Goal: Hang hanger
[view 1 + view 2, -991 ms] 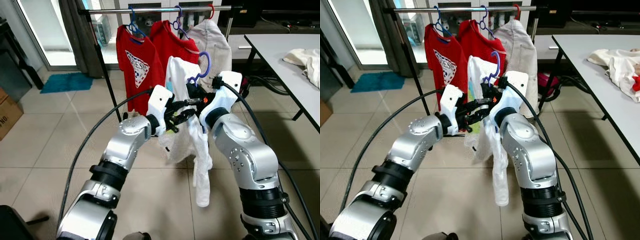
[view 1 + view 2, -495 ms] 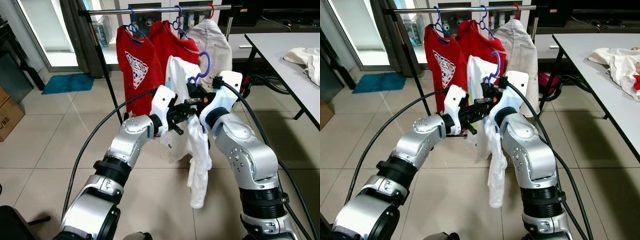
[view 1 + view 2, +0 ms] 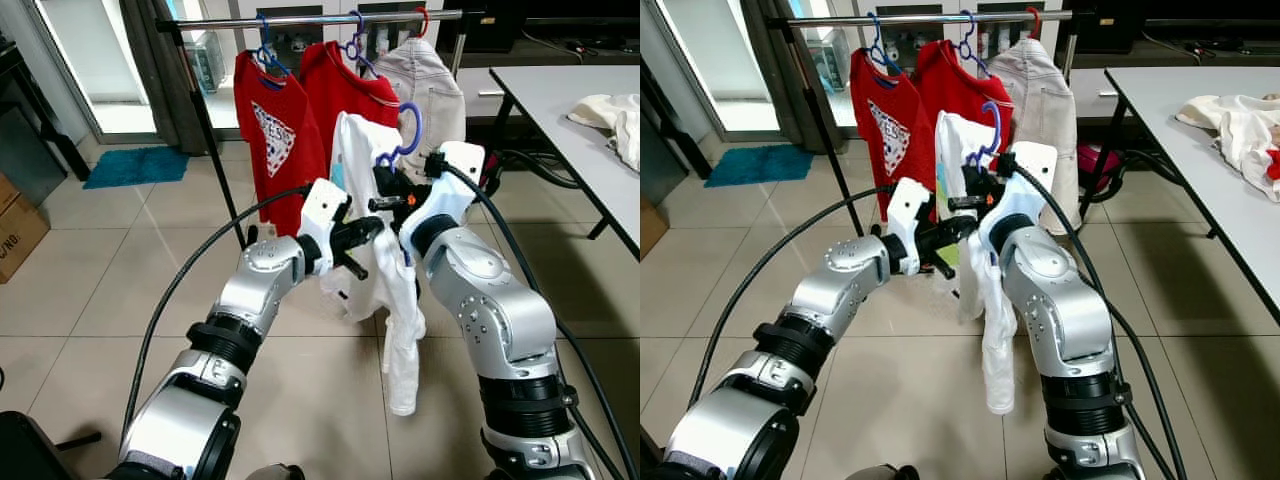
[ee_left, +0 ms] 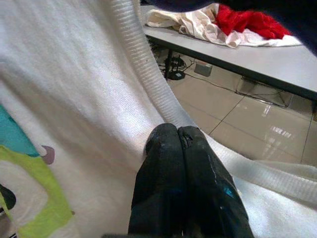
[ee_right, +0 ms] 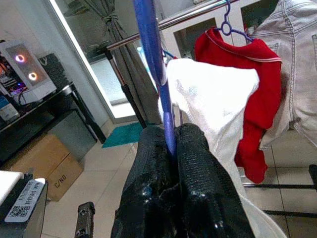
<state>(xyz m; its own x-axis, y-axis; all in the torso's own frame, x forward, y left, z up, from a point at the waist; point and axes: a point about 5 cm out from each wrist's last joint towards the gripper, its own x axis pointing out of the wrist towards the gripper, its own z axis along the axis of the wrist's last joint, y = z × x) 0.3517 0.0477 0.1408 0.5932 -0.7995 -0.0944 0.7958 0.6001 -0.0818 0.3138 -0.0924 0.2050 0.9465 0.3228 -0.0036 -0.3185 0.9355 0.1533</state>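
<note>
A purple hanger [image 3: 408, 128] carries a white shirt [image 3: 396, 300] with a green and teal print, held in front of the clothes rail [image 3: 300, 19]. My right gripper [image 5: 171, 135] is shut on the hanger's stem just below the hook and shows again at chest height [image 3: 388, 198]. My left gripper [image 4: 178, 133] has both fingers pressed together, their tips against the shirt's front beside the ribbed collar. It sits in front of the shirt [image 3: 356, 242]. I see no fabric between its fingers.
Two red shirts [image 3: 272, 130] and a pale jacket [image 3: 432, 88] hang on the rail, whose upright pole [image 3: 215, 150] stands at the left. A grey table [image 3: 560, 95] with heaped clothes [image 3: 610, 118] is at the right. A cardboard box [image 3: 15, 235] and a blue mat [image 3: 135, 165] are at the left.
My left gripper has shifted slightly against the shirt's front, and the shirt's lower part has swung and hangs a little differently. The right gripper keeps the hanger in the same place.
</note>
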